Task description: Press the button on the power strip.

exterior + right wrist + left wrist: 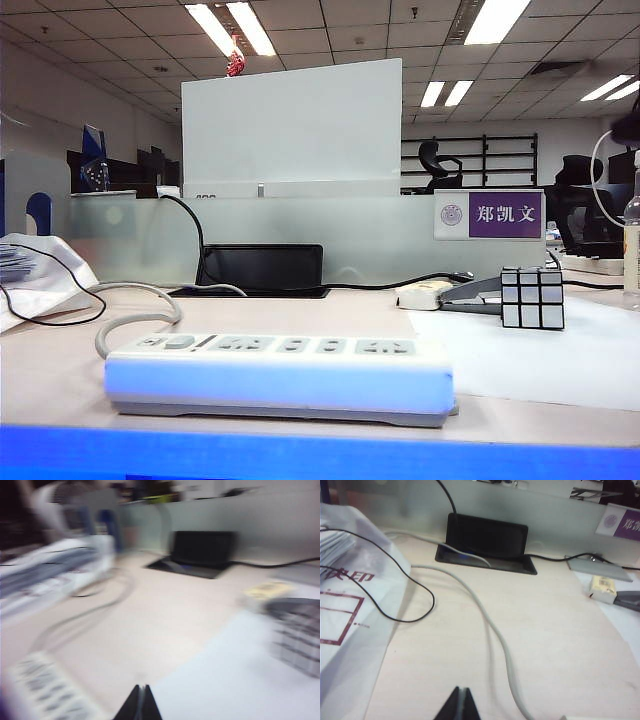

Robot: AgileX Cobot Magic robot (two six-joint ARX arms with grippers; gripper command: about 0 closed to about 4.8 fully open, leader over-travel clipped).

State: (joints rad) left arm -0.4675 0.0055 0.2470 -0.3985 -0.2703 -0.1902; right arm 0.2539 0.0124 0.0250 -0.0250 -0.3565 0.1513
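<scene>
The power strip (pixel 280 375) is a long white bar lying along the table's front edge in the exterior view. Its small grey button (pixel 179 342) sits at the left end of the top face, beside the row of sockets. The thick grey cord (pixel 130 310) loops away from that end. Neither gripper shows in the exterior view. In the left wrist view my left gripper (pixel 461 690) is shut and empty over bare table beside the cord (pixel 490 625). The right wrist view is blurred: my right gripper (pixel 141 687) is shut and empty, with the power strip (pixel 45 690) off to one side.
A black-and-white puzzle cube (pixel 532 297) and a stapler (pixel 445 293) stand at the right on a white sheet (pixel 560 350). A plastic bag (pixel 35 270) with a thin black wire lies at the left. A black cable box (pixel 262 270) sits against the frosted partition.
</scene>
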